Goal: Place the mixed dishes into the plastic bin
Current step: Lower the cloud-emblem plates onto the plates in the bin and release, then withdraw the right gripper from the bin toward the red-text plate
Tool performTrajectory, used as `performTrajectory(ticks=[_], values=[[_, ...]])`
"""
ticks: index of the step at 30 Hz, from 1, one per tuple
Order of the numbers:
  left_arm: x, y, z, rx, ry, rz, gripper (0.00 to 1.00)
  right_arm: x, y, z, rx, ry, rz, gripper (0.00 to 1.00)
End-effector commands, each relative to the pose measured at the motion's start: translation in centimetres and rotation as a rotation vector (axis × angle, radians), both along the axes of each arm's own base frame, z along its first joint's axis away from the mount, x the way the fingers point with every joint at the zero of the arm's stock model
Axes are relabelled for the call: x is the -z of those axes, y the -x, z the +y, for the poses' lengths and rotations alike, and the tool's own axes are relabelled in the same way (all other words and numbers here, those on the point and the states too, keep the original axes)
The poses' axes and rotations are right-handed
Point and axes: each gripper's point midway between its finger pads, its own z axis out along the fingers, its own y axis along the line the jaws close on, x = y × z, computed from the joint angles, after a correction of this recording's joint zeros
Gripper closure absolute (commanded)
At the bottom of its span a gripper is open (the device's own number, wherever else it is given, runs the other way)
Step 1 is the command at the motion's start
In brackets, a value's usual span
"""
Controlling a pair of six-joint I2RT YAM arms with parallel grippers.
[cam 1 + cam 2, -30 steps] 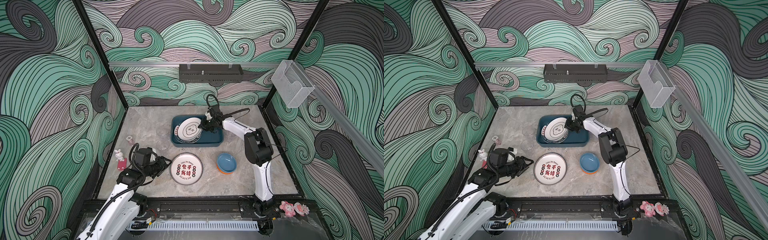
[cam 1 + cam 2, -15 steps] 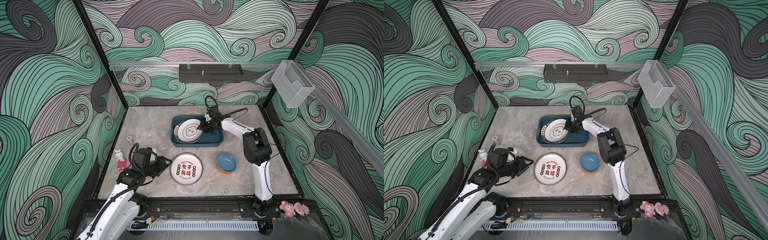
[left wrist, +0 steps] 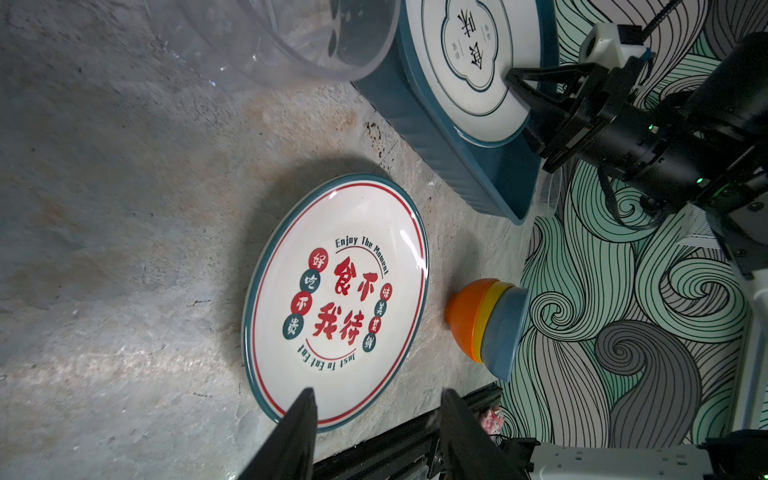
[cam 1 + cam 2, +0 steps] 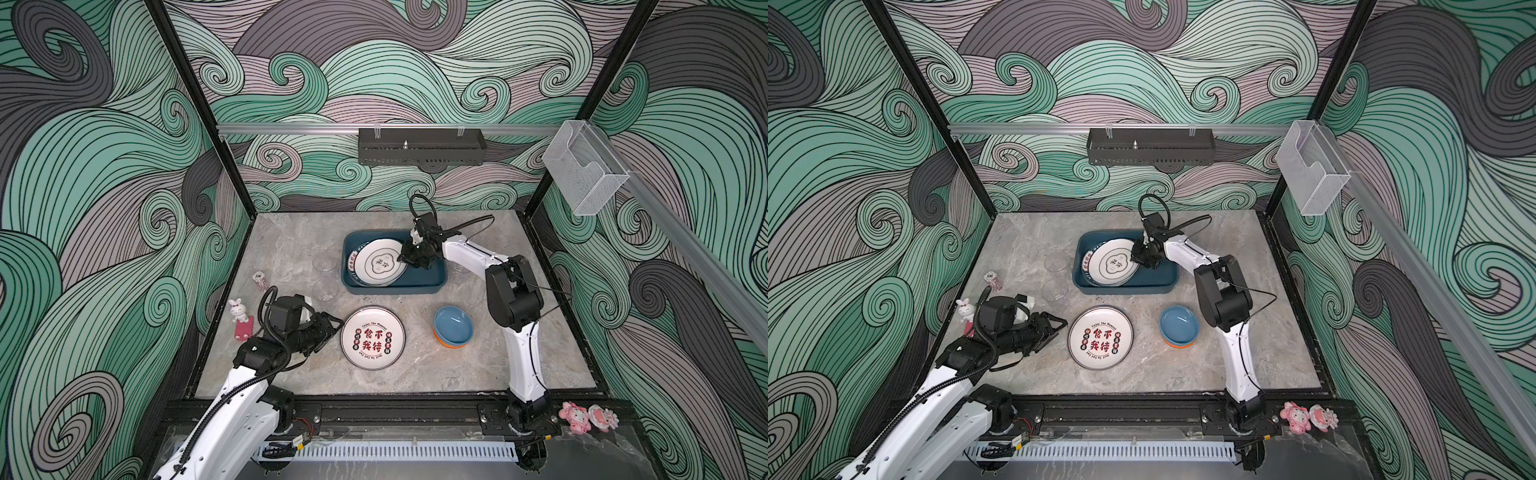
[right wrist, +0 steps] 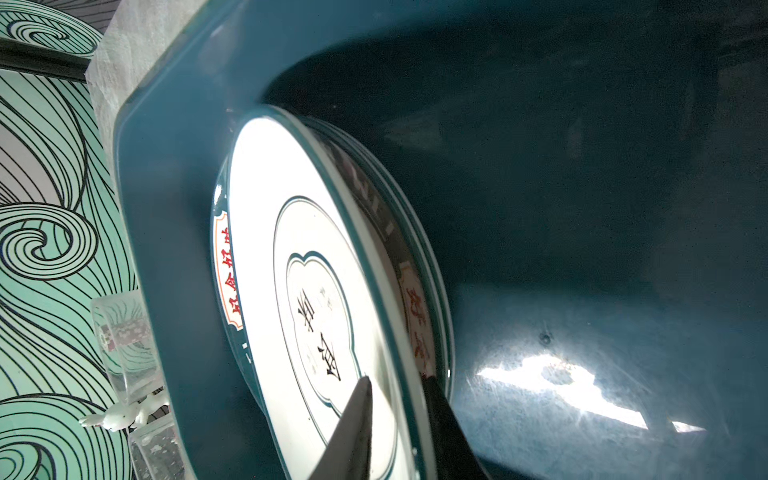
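Observation:
The teal plastic bin (image 4: 395,289) (image 4: 1125,289) holds two stacked plates. The top plate (image 4: 380,262) (image 5: 316,291) lies tilted on the lower one (image 5: 415,324). My right gripper (image 4: 402,259) (image 5: 397,378) reaches into the bin, open a little, one finger over the top plate's face and one under its rim. Another printed plate (image 4: 372,337) (image 3: 336,299) lies flat on the table. My left gripper (image 4: 336,322) (image 3: 378,392) hovers open just left of it, holding nothing. Stacked blue, yellow and orange bowls (image 4: 453,325) (image 3: 490,324) sit to the right. Two clear tumblers (image 4: 324,264) (image 4: 325,289) stand left of the bin.
A white rabbit figurine (image 4: 237,309) and a stack of chips (image 4: 260,279) stand near the table's left edge. A black perforated tray (image 4: 422,146) hangs on the back wall, and a white wire-mesh holder (image 4: 584,174) on the right rail.
The right gripper has dipped slightly lower over the bin and its jaws have eased apart round the plate rim. The left arm has not moved.

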Motion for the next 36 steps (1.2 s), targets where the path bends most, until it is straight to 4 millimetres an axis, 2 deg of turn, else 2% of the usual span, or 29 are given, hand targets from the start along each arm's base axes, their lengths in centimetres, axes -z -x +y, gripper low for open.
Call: performTrajectory(ticks=[1, 12, 23, 30, 36], values=[[0.2, 0.0, 0.0, 0.001, 0.004, 0.002, 0.49, -0.4, 0.0, -0.5, -0.005, 0.033, -0.016, 0.78], [0.4, 0.1, 0.0, -0.006, 0.013, 0.006, 0.49, -0.4, 0.1, -1.0, 0.009, 0.054, -0.021, 0.77], [0.6, 0.2, 0.2, -0.01, 0.01, 0.009, 0.49, -1.0, 0.3, -1.8, 0.014, 0.09, -0.037, 0.7], [0.8, 0.2, 0.4, -0.002, -0.017, 0.01, 0.49, -2.6, 0.6, -2.8, 0.022, 0.103, -0.068, 0.66], [1.3, 0.5, 0.6, 0.019, -0.048, 0.03, 0.49, -5.1, 2.3, -3.7, 0.005, 0.098, -0.107, 0.66]])
